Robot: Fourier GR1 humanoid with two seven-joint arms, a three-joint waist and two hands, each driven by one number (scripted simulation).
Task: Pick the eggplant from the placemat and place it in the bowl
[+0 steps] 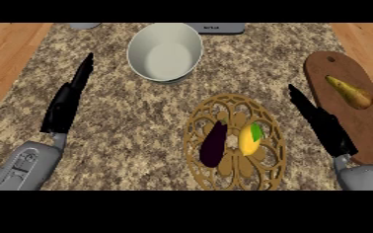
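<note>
A dark purple eggplant [213,144] lies on the round wooden openwork placemat [271,165], in its left half, beside a yellow fruit with a green leaf [250,139]. The pale grey bowl [191,49] stands on the counter behind the placemat, slightly left. My right hand [322,124] is open, fingers straight and pointing away, just right of the placemat and apart from the eggplant. Far from both objects, my left hand [67,100] rests open on the left side of the counter, fingers straight.
A brown wooden cutting board [335,69] at the right edge carries a yellowish pear-like fruit [349,92]. A grey appliance edge [217,27] sits behind the bowl. Wooden floor shows at both upper corners beyond the granite counter.
</note>
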